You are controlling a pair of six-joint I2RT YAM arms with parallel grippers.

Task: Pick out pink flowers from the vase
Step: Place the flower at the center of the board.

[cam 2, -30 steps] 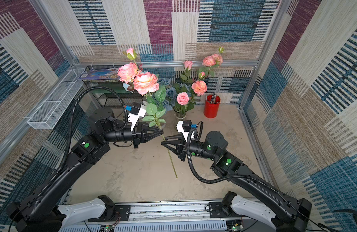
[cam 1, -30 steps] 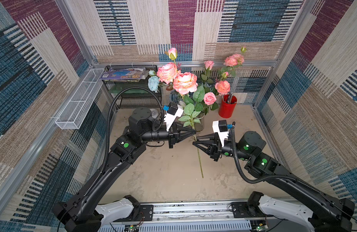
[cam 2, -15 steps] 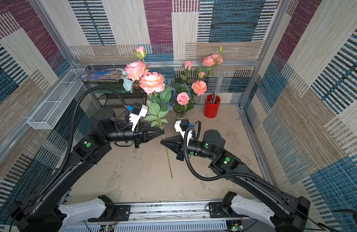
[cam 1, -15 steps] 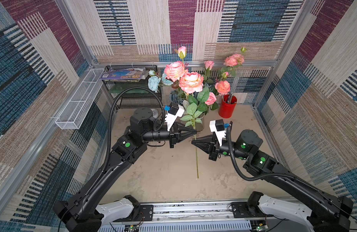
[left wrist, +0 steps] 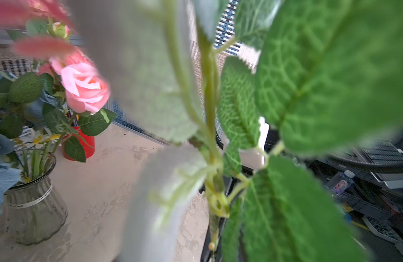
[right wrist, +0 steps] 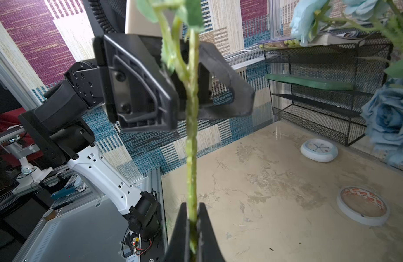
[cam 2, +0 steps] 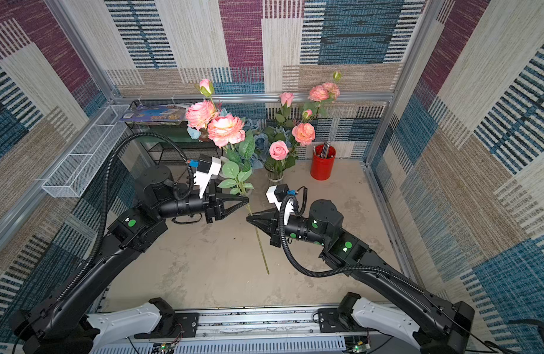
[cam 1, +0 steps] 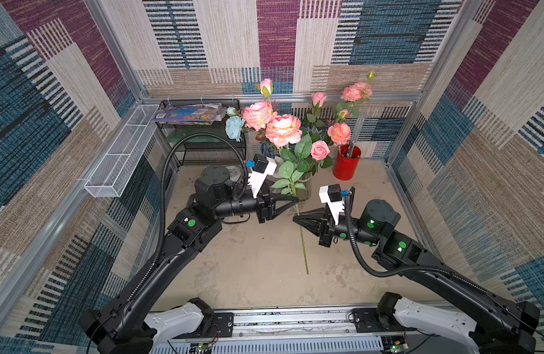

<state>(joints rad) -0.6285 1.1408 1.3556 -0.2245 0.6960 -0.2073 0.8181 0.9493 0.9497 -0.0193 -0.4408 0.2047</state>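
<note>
A spray of pink flowers point(cam 1: 283, 130) point(cam 2: 226, 130) stands upright in mid-air, and its long green stem point(cam 1: 302, 245) point(cam 2: 262, 248) hangs down toward the floor. My right gripper point(cam 1: 295, 220) point(cam 2: 248, 218) point(right wrist: 192, 208) is shut on that stem. My left gripper point(cam 1: 295, 200) point(cam 2: 246, 200) sits just above it, its fingers point(right wrist: 236, 90) apart on either side of the stem. Leaves point(left wrist: 320, 79) block the left wrist view. The vase point(cam 1: 306, 188) point(cam 2: 275, 175) point(left wrist: 34, 211) stands behind, holding a pink rose point(cam 1: 319, 150) point(left wrist: 84, 90) and blue ones.
A red pen cup point(cam 1: 345, 165) stands right of the vase. A black mesh rack point(cam 1: 203, 144) lines the back left, and a white wire basket point(cam 1: 123, 153) hangs on the left wall. A small clock point(right wrist: 318, 149) and a tape roll point(right wrist: 362, 208) lie on the floor.
My left gripper has opened off the stem. My right gripper has shut on the stem below it. The spray has shifted slightly to the right.
</note>
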